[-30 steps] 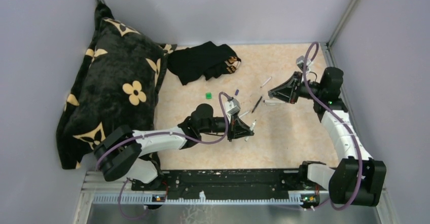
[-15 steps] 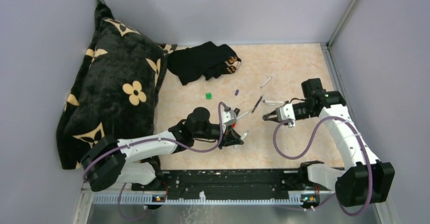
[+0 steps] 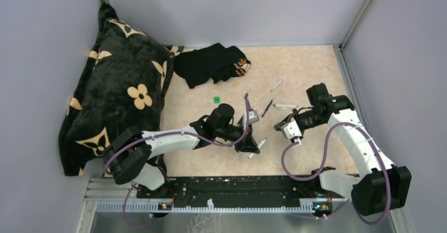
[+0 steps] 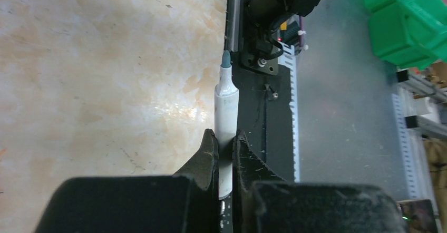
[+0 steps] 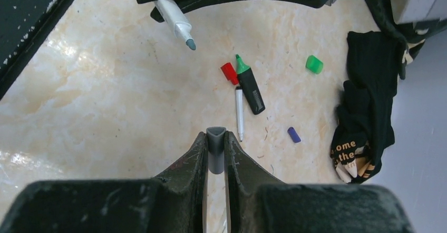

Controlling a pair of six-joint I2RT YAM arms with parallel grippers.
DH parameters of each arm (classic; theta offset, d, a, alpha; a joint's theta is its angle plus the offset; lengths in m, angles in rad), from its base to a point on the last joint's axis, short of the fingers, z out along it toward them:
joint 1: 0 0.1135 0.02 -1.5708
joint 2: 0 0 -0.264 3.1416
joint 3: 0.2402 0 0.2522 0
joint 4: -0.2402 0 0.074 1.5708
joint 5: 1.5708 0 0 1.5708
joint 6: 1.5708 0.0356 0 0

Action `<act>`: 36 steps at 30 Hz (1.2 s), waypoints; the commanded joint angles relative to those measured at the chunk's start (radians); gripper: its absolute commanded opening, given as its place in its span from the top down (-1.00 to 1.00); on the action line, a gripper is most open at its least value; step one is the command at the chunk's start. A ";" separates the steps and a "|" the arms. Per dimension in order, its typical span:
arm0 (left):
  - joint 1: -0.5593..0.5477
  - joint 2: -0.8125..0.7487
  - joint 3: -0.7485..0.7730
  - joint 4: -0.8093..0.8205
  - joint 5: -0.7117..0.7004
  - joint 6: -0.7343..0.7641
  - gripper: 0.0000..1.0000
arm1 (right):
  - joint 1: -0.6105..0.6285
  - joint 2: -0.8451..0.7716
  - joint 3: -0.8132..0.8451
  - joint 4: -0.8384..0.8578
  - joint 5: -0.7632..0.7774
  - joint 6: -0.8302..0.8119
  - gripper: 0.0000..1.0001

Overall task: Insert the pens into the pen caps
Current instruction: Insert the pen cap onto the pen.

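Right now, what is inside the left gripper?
A white-barrelled pen is clamped in the left gripper. Its dark, uncapped tip sticks out in front. The rear of the barrel sticks out behind the fingers, so the far end of the pen can be seen.

A robotics lab bench, walled in as a small test cell
Two robot arms, the left arm [image 3: 168, 138] and the right arm [image 3: 361, 138], are bolted to a black mounting rail [image 3: 237, 184] at the near edge of a marble-patterned tabletop [image 3: 311, 64]; plain grey wall panels [image 3: 221, 6] set between aluminium corner posts [image 3: 362, 12] close it in on three sides, and purple cables [image 3: 283, 162] loop off the arms; past the rail the left wrist view shows a perforated metal strip [image 4: 293, 85] and stacked green plastic bins [image 4: 406, 22]; the homely things, a flower-print cushion [image 3: 121, 85], a black cloth [image 3: 211, 61] and loose pens [image 5: 239, 110], lie on this bench
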 commanded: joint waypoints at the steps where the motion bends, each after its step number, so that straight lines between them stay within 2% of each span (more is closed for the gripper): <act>1: 0.031 0.060 0.062 -0.054 0.108 -0.122 1.00 | 0.033 -0.003 -0.014 0.017 0.056 -0.135 1.00; 15: 0.043 0.158 0.131 -0.070 0.159 -0.188 1.00 | 0.130 0.007 -0.028 0.067 0.159 -0.082 1.00; 36: 0.043 0.224 0.160 -0.044 0.176 -0.217 1.00 | 0.221 0.023 -0.020 0.061 0.183 -0.052 1.00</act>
